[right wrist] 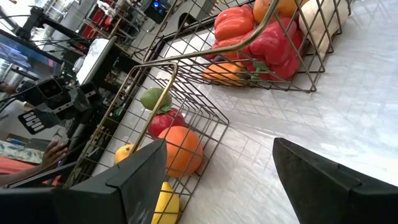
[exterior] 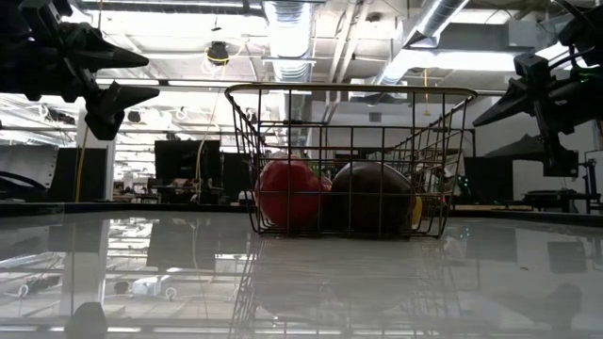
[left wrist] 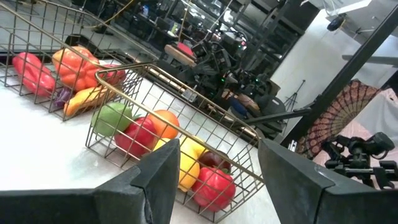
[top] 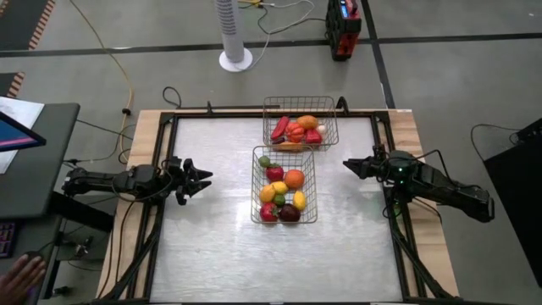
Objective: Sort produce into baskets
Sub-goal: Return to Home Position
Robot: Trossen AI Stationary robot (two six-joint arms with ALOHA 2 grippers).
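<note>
Produce (top: 285, 191) packed into two wire baskets down the middle of the desk (top: 212, 246). Far basket (top: 264, 123) up against the desk's far edge: red peppers (top: 279, 129), an orange piece (top: 307, 122), a carrot (top: 288, 146) along its near wall, plus something pale (top: 322, 128) at its right end, too small to name. Near basket (top: 254, 186) at mid-desk, short end to the long side of the far one, touching or just apart, hard to say which. In there: a green piece (top: 264, 161) in the far left corner, a red fruit (top: 275, 173), an orange (top: 294, 179), yellow pieces (top: 299, 201), then a second red fruit (top: 269, 212) and a dark purple piece (top: 290, 213) along the near wall.

From desk level, only those last two clear through the mesh. Far basket hidden behind the near one, rest of the pile lost behind that pair.

Left claw (top: 206, 181) hanging above the desk near its left edge, aimed at the near basket, fingers spread wide, nothing between them. Right claw (top: 347, 166) opposite, near the right edge, likewise spread wide and holding nothing. Both well apart from the baskets.

A person's hand (top: 21, 275) off the desk's near left corner, cut off by the picture's edge.
</note>
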